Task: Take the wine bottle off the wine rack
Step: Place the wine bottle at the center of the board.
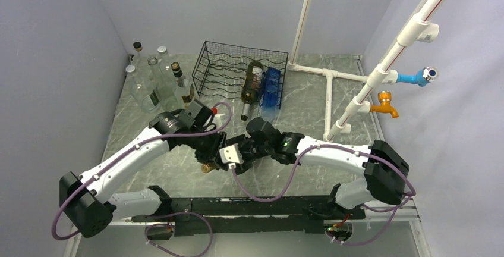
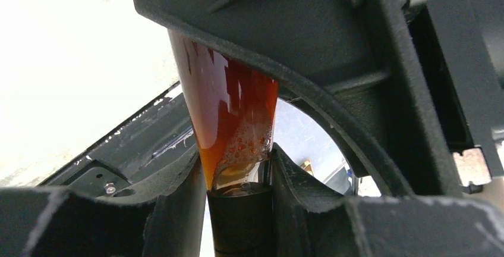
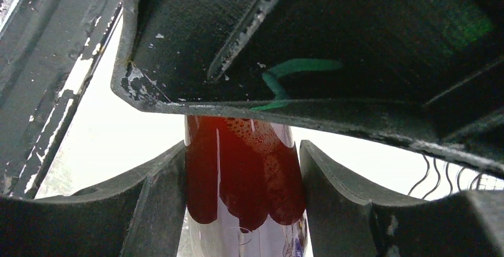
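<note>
The wine bottle (image 2: 233, 111) is amber-red, the wine rack (image 1: 201, 69) black.

The table (image 1: 309, 108) is a grey-green marbled slab running back to the walls. At its back centre stands the wine rack (image 1: 221, 69), black wire. Back left, a cluster of upright glass bottles (image 1: 156, 81) (mostly clear, crowded too tightly to count surely) sits just beside the rack. On the right, a white pipe frame (image 1: 328, 102) lies flat, with uprights rising from it.

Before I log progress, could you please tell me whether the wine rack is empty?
No, the top view shows a dark green bottle and a blue bottle lying in the wine rack.
</note>
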